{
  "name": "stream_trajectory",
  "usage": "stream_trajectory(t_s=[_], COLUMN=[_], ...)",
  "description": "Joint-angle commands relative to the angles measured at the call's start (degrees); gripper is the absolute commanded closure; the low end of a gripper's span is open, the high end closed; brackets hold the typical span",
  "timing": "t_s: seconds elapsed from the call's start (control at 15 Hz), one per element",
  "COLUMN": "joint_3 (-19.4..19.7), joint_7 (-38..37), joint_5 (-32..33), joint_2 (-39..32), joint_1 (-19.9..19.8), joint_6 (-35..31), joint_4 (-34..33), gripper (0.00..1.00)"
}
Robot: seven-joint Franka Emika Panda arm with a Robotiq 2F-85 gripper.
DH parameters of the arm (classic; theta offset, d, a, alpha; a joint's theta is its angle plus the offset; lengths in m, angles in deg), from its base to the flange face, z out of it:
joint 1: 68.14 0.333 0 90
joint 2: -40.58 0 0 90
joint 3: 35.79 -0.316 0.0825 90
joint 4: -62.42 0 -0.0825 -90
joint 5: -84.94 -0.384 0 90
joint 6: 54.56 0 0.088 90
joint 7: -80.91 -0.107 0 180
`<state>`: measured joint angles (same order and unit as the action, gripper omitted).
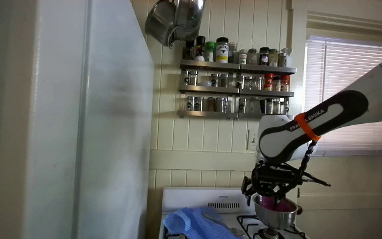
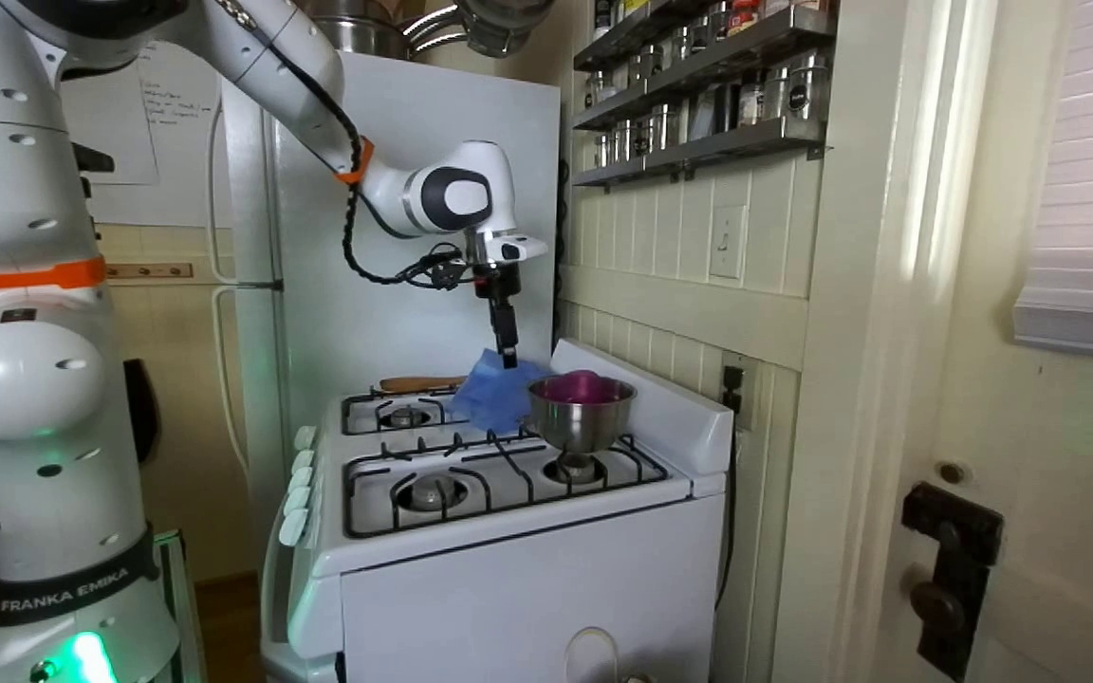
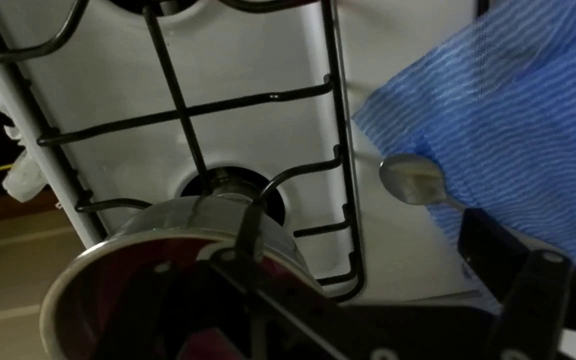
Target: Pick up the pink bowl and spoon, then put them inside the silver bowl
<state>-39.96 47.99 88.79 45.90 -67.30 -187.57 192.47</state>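
Across the white stove (image 2: 509, 579), work outward from the gripper (image 2: 509, 359). Read its fingers (image 3: 493, 250) as spread well apart in the wrist view, clamped on nothing, with 1 in front of the silver bowl (image 2: 583, 425) and 1 in front of the handle of the spoon (image 3: 412, 179). Count the pink bowl (image 2: 580, 389) as delivered, judging by its place inside the silver bowl in both exterior views, and leave it alone. Take the spoon as the step in hand, probably the last of 2 loads. Cannot tell a touch on the pink bowl from a near miss, so rise straight up before any sideways travel, to spare both bowls a knock. Then ease over to the spoon, lying on the blue cloth (image 3: 523, 120), scoop past the cloth's edge and near the grate (image 3: 182, 112). Turn to set the jaws across the thin handle, descend gently and squeeze slowly, to avoid pinching a fold of fabric along with the metal. Expect a slick, shallow grasp, likely to swing if held near 1 end. Lift above rim height for the return, lower the spoon into the silver bowl before letting go, and stay clear of the backguard (image 2: 679, 427) and, farther up, the spice shelves (image 1: 267, 70).
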Motion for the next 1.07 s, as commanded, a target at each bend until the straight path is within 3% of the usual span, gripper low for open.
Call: stream_trajectory(t_s=[0.0,0.6,0.93,1.0], joint_3=[-0.52,-0.53,-1.12,-1.32], joint_7=[7.72,29.14,43.77,43.54], joint_5=[2.82,8.91,8.49,8.46], joint_2=[-2.07,-7.94,-14.96,-16.87], joint_1=[0.8,2.34,3.04,3.53], joint_6=[2.66,1.12,1.98,3.79], joint_4=[-2.33,-7.49,-15.64,-17.83], gripper=[0.0,0.0,0.0,0.0])
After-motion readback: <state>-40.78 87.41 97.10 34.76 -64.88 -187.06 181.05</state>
